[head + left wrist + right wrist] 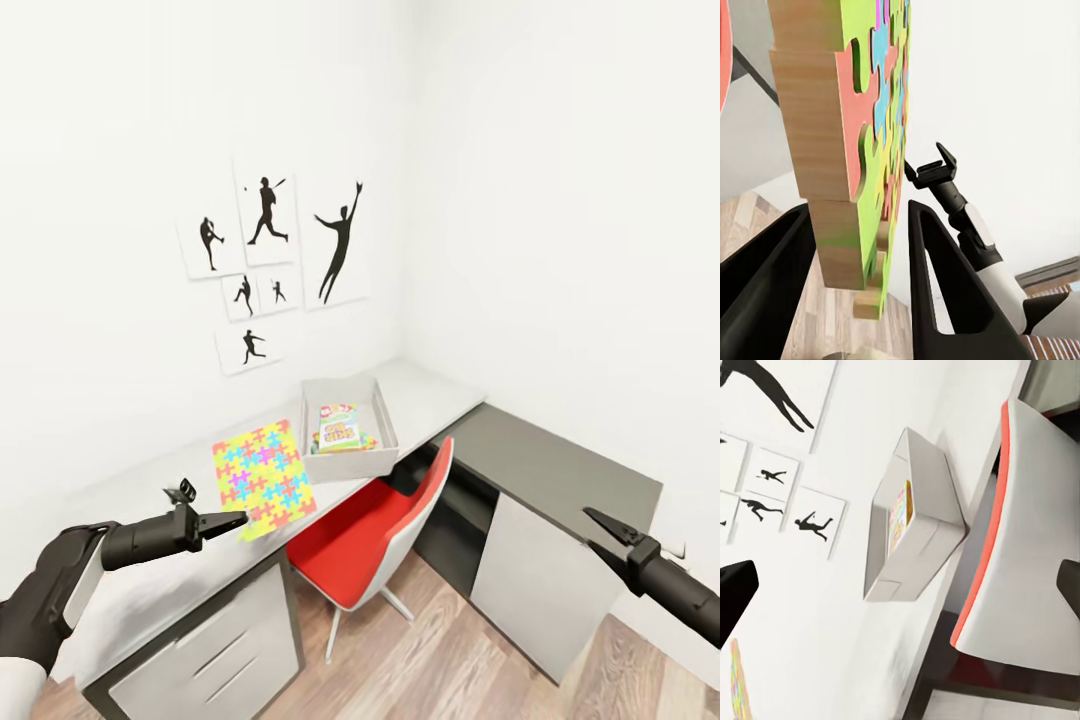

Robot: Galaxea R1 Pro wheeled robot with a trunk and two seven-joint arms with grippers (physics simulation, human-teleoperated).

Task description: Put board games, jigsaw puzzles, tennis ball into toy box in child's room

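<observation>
Left gripper point(222, 523) fingers grip the jigsaw puzzle point(262, 472) edge for transfer; toy box point(384, 418) at 2 o'clock; right gripper point(607, 532) released

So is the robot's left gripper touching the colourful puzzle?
Touching. In the left wrist view the jigsaw puzzle stands between the left gripper fingers, one finger against its wooden back.

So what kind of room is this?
Probably a child's bedroom or study corner: sports silhouette prints hang above a grey desk, where a toy box sits beside a colourful jigsaw puzzle, with a red chair tucked under.
</observation>
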